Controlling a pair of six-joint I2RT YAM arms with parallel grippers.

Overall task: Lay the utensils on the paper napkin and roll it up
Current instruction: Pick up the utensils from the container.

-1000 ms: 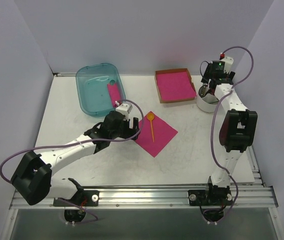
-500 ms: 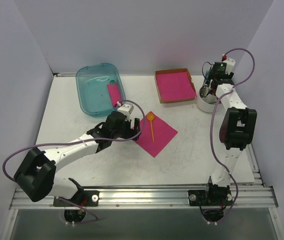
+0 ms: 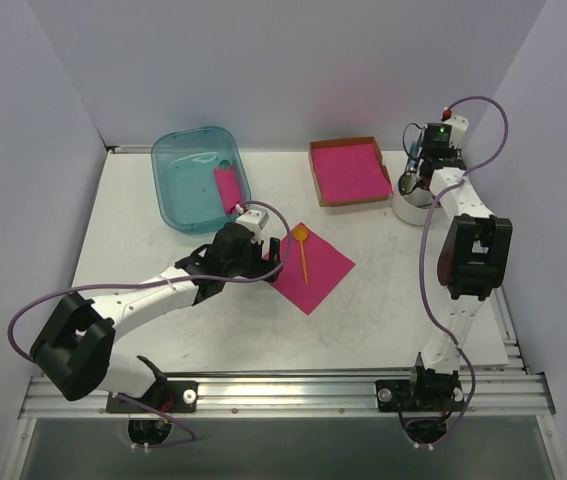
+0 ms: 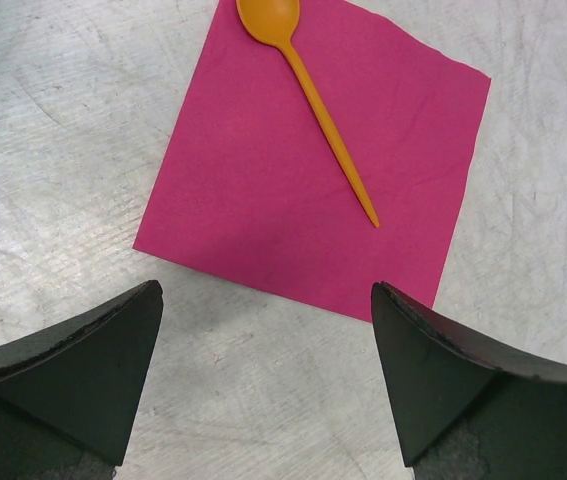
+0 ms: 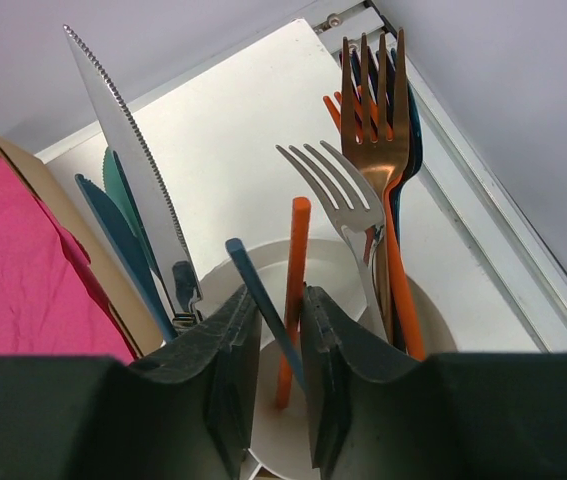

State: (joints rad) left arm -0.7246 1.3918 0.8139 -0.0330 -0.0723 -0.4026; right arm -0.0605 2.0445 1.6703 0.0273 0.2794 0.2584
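The paper napkin (image 3: 311,266) (image 4: 313,170) lies flat as a diamond at the table's middle. The orange spoon (image 3: 303,250) (image 4: 318,110) rests on it, bowl toward the back. My left gripper (image 3: 273,262) (image 4: 265,288) hovers open just off the napkin's left edge, with nothing between its fingers. My right gripper (image 3: 415,180) (image 5: 279,295) reaches down into the white cup (image 3: 413,207) (image 5: 328,248). Its jaws have drawn in on a blue handle (image 5: 253,275) and an orange handle (image 5: 296,260). The silver-grey fork (image 5: 348,210) stands in the cup just right of the jaws.
A teal bin (image 3: 188,180) with a pink item (image 3: 227,188) sits at the back left. A cardboard box (image 3: 349,170) with pink sheets stands left of the cup. A serrated knife (image 5: 128,150), a copper fork (image 5: 373,90) and teal cutlery also stand in the cup.
My right gripper's jaws have narrowed in the cup. My left arm has crept slightly right toward the napkin. Spoon and napkin have not moved.
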